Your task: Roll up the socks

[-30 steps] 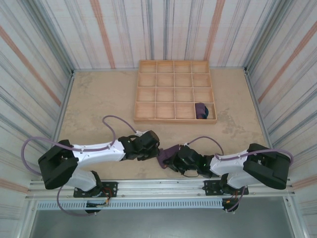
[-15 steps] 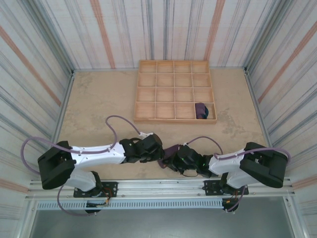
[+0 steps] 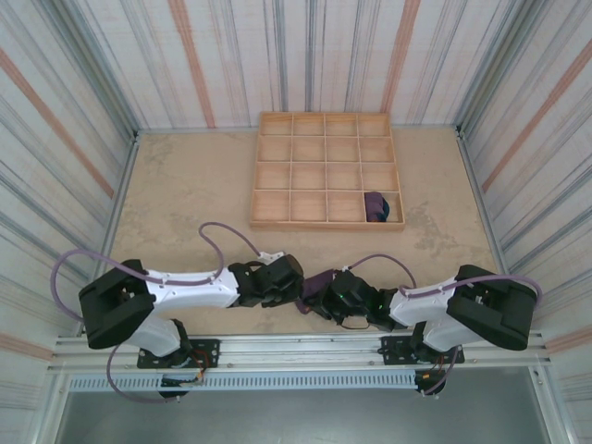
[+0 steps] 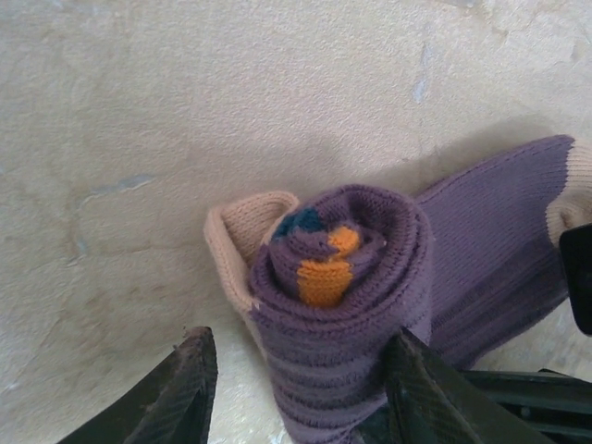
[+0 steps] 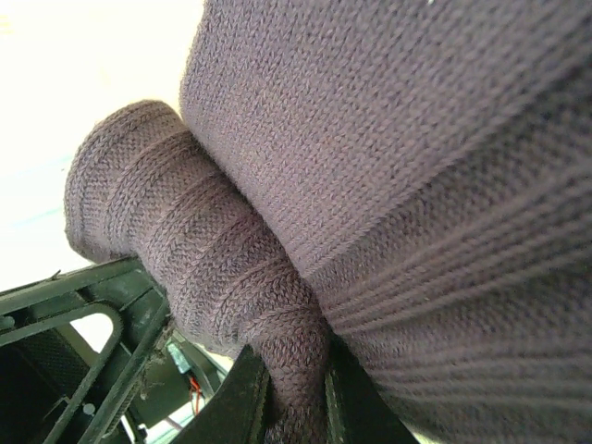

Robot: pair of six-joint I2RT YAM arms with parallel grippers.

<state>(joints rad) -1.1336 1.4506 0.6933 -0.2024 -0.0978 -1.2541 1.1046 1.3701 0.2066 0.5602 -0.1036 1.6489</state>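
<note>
Beside the socks (image 4: 351,277), left end effector (image 4: 301,379) moved nearer.

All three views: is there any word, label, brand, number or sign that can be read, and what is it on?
No text can be read in any of the views.
The rolled socks, the wooden tray and the striped walls carry no words, labels or numbers.

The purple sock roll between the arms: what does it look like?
The sock roll is purple ribbed knit, wound into a spiral with orange and teal at its core and a peach cuff beside it. An unrolled tail lies flat on the table. It sits between the left gripper's open fingers; the right gripper pinches its knit.
</note>
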